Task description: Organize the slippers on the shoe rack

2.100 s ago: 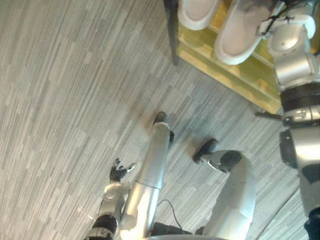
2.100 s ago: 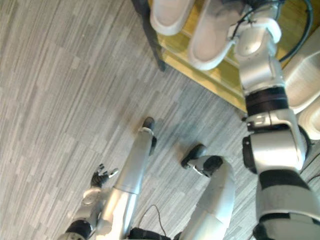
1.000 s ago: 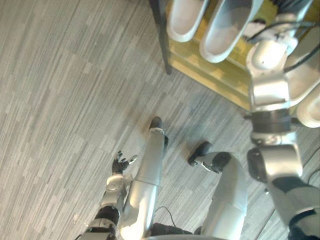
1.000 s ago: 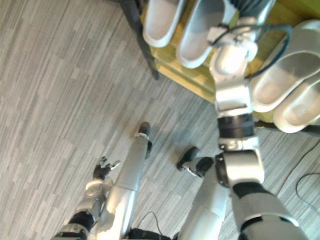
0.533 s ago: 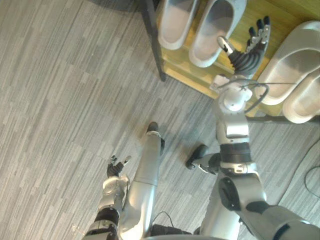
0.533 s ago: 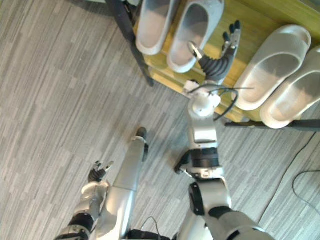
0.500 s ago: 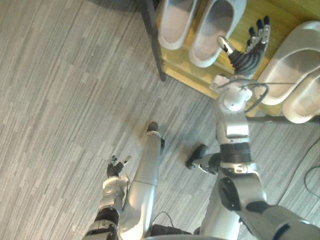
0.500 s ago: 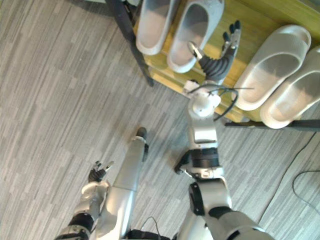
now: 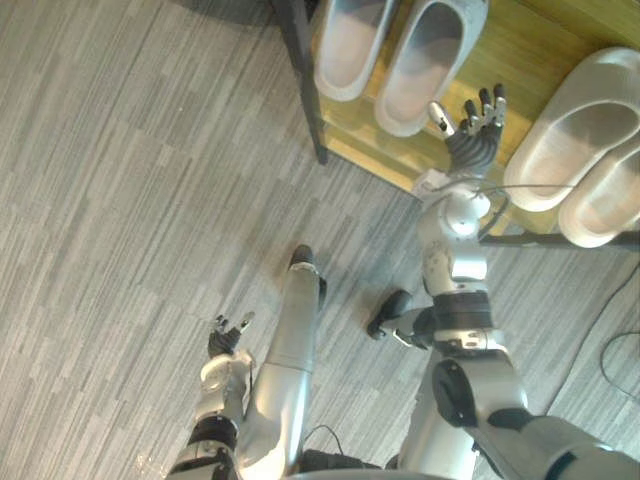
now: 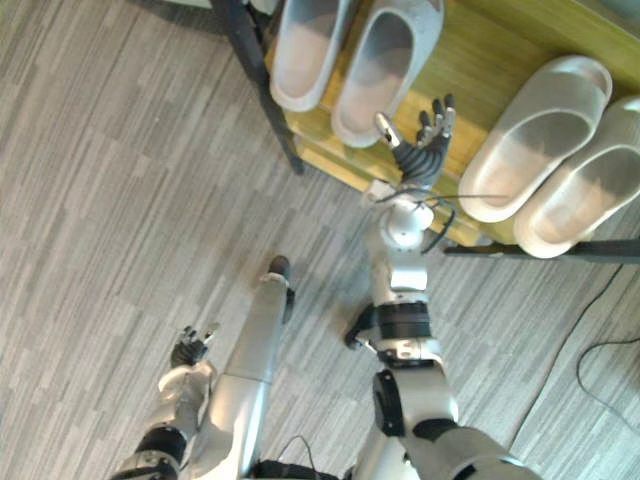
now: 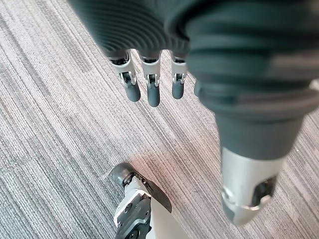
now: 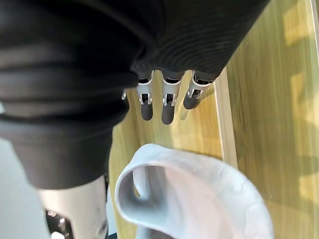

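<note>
Right wrist view looks along the right hand (image 12: 168, 103), whose fingers are straight and released, holding nothing, above a bare strip of the wooden shelf (image 12: 259, 129) of the shoe rack (image 10: 480, 55). Close by the thumb lies the rounded end of a pale grey slipper (image 12: 199, 199); whether the thumb touches it I cannot tell. In the eye views the hand is spread just past the shelf's front edge, in the open gap between the two pairs. The left pair (image 10: 305, 50) lies side by side next to the rack's dark corner post (image 10: 255, 80). The right pair (image 10: 530, 150) lies side by side well apart from it. The near ends of both pairs reach the front edge. The bare wood between the pairs is wider than the hand. The left hand (image 9: 225, 335) hangs low at the robot's left side, fingers relaxed and holding nothing, over the grey striped floor (image 10: 110, 200), which spreads wide to the left of the rack.
</note>
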`<state>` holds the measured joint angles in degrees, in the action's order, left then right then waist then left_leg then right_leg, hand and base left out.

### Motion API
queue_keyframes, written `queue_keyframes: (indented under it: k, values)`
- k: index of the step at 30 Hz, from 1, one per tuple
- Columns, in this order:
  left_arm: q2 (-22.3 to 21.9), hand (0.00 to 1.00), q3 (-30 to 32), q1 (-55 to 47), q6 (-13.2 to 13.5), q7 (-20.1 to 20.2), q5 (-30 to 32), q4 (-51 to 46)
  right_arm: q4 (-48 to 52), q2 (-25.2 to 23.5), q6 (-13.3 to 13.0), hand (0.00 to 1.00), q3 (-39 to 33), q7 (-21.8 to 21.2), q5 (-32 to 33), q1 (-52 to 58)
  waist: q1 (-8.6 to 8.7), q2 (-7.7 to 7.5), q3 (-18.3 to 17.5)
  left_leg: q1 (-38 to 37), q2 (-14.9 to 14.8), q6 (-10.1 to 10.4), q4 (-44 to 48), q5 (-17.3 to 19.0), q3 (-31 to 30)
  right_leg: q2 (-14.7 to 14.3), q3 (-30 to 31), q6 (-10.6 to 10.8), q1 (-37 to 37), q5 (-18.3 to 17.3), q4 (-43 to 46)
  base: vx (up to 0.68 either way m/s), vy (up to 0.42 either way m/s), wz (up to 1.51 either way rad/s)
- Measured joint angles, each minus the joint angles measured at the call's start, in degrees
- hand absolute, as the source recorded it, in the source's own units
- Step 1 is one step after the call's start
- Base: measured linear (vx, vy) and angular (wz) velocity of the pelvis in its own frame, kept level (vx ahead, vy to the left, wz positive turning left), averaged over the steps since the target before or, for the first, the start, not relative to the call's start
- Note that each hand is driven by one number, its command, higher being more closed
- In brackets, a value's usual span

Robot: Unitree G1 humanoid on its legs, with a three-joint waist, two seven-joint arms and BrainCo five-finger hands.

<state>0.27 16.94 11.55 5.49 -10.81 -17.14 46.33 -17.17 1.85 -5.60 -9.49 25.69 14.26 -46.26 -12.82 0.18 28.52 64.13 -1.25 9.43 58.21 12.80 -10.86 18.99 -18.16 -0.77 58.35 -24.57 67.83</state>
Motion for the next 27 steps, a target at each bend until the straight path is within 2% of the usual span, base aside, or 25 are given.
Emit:
queue_keyframes:
  k: [9,27]
  values:
    - [-0.02,0.0,0.09,0.02,0.03,1.14,-0.92,0.44,-3.08,0.92,-0.66,0.0,0.83,-3.03,2.09,-6.29,-0.65,-0.23,-0.15,2.0,0.73,0.06,0.52,-0.04,-0.69,0.74,-0.54,-0.3,1.68,-0.46,1.08,0.0,0.015,0.04]
    - [-0.11,0.0,-0.21,0.29,0.21,1.16,-0.92,0.66,-5.33,3.88,-0.68,0.0,0.67,-3.06,4.26,-7.51,-1.69,0.0,-0.28,2.73,0.13,0.09,0.97,-0.01,-0.85,0.85,-1.22,-0.93,2.2,-0.99,1.98,-0.02,0.034,0.01]
